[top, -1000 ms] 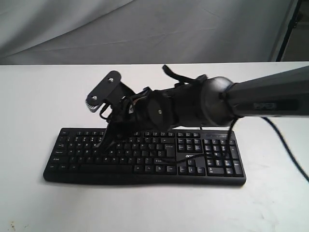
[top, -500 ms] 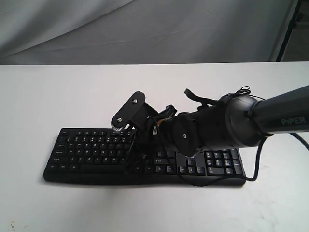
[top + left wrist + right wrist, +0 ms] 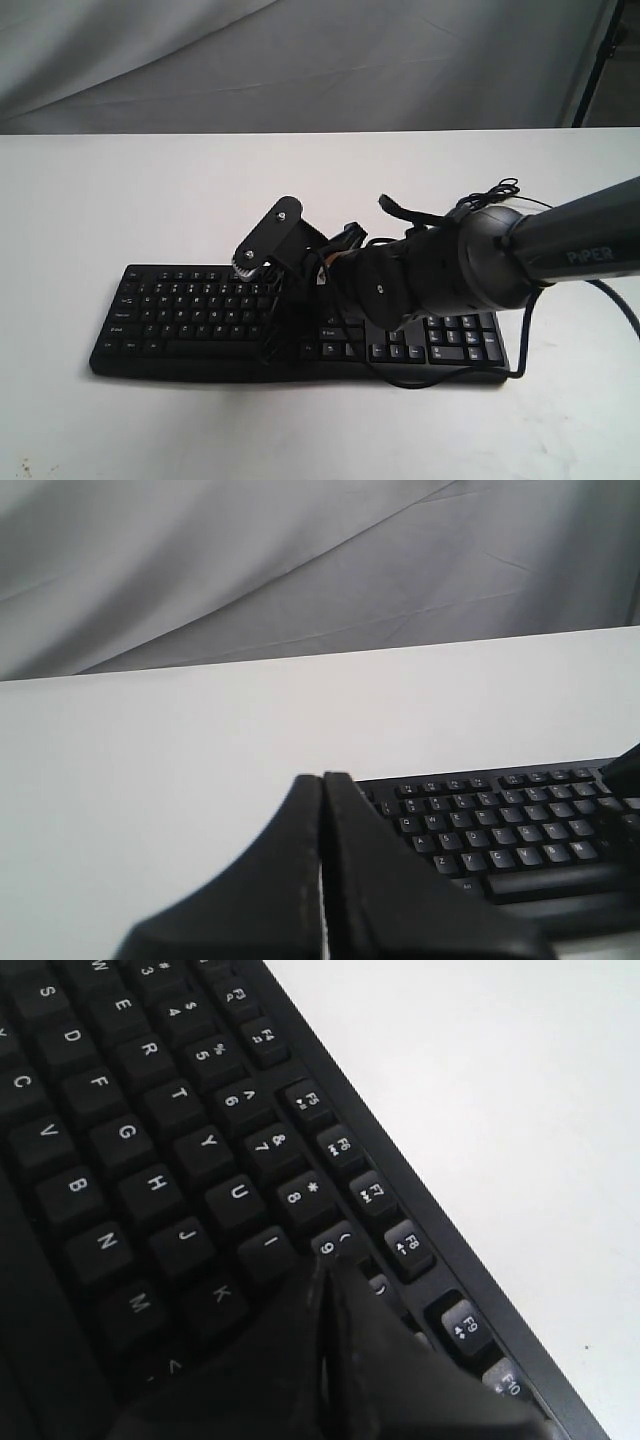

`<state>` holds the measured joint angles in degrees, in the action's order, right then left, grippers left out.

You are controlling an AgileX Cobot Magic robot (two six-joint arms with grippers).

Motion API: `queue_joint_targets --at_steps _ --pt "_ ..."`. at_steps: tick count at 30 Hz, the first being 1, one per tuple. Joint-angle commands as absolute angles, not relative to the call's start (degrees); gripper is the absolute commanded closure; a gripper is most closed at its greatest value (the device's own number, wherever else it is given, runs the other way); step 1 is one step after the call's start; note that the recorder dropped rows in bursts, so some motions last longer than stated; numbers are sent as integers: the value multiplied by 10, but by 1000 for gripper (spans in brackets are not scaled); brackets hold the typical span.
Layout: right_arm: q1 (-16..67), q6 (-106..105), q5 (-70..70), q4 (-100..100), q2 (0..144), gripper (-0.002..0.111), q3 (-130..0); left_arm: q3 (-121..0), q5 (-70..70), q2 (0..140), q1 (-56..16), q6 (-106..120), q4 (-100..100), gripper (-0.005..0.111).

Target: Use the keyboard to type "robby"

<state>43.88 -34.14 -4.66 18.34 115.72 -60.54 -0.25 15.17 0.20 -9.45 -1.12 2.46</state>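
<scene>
The black keyboard (image 3: 170,312) lies flat on the white table, number pad to the right. My right gripper (image 3: 276,312) reaches across from the right, and its shut fingers point down onto the upper letter rows near the keyboard's middle. In the right wrist view the right gripper (image 3: 326,1260) has its tip next to the I and 9 keys of the keyboard (image 3: 150,1110) and covers the key under it. I cannot tell whether it presses down. My left gripper (image 3: 322,778) is shut on nothing, off the left end of the keyboard (image 3: 500,830), and is not seen in the exterior view.
A thin black cable (image 3: 500,190) loops behind the right arm, and another cable (image 3: 618,310) trails to the right over the white table (image 3: 100,200). A grey cloth backdrop (image 3: 300,60) hangs behind the table.
My right gripper has moved right along the keyboard, from the left letter keys toward the middle. Over the last half second it shifted only slightly.
</scene>
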Motion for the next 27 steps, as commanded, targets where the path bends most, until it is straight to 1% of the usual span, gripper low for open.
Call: queue_joint_targets --at_steps 1,27 --pt "434 -343 -58 176 1163 108 -608 0 148 0 -98 -13 27 107" --pt "434 -345 -42 176 1177 108 -614 0 148 0 -98 -13 27 107"
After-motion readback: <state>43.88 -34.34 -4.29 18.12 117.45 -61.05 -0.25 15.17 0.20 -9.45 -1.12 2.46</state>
